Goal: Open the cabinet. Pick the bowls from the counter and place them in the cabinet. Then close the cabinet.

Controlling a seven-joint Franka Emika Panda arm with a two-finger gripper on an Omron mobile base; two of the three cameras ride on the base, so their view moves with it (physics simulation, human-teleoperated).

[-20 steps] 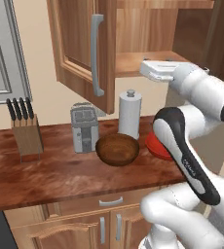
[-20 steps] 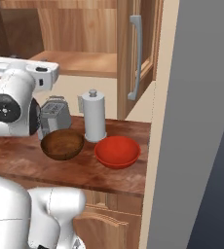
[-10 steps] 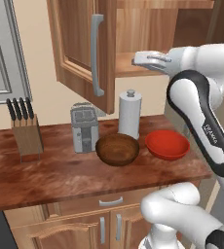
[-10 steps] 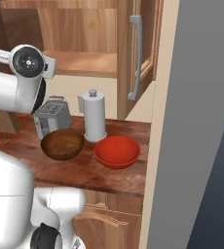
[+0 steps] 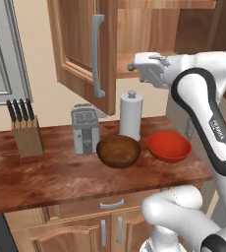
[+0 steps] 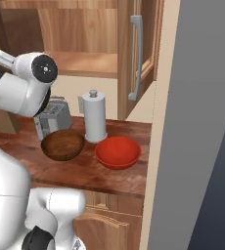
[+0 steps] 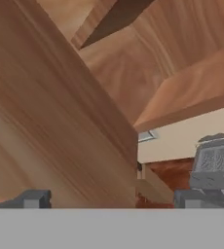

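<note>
Beige wall (image 5: 34, 54), arched base doors (image 5: 75, 234) below, possibly a grey-framed window (image 5: 2, 54) at left.

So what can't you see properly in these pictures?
- Cabinet top: cut off by the upper edge of both base views.
- Toaster: partly behind the arm in the right base view.
- Knife block: partly behind the arm there.
- Toaster slots: too blurred in the hand view.

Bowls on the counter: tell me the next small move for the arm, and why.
Probably swing the hand down toward the brown bowl. The cabinet doors already stand open, both bowls, brown and red bowl, sit on the counter, and the gripper is up by the shelf with its fingers wide apart and empty. The brown bowl lies almost below it.
</note>
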